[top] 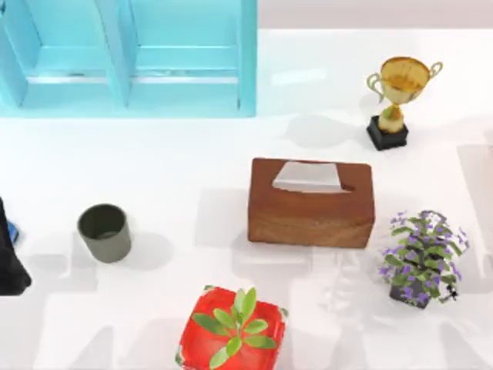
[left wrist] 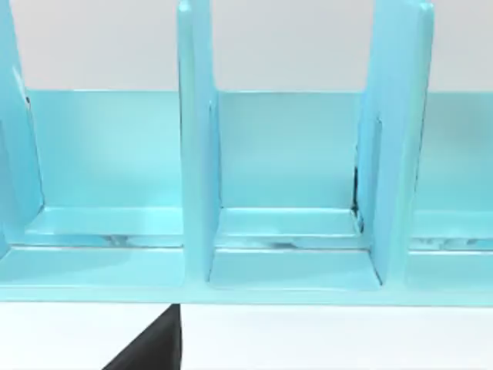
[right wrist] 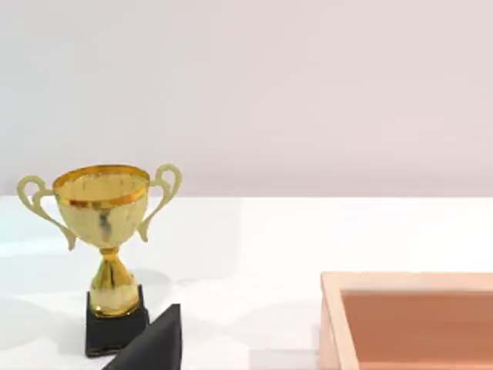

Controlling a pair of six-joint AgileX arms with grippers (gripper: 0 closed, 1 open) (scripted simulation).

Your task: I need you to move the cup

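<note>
The cup (top: 104, 232) is a small grey-green cylinder with a dark inside. It stands upright on the white table, towards the left in the top view. Nothing touches it. My left arm (top: 9, 258) shows as a dark shape at the table's left edge, a short way left of the cup. A black part of the left gripper (left wrist: 154, 347) points at the blue shelf. A black part of my right gripper (right wrist: 154, 343) sits well away from the trophy's base.
A blue shelf unit (top: 131, 58) spans the back left. A wooden tissue box (top: 311, 203) lies at centre right, with a gold trophy (top: 397, 100) behind it. A purple-flowered plant (top: 422, 258) stands at the right, a red-potted plant (top: 231, 331) at the front. A salmon tray (right wrist: 408, 324) lies near the trophy.
</note>
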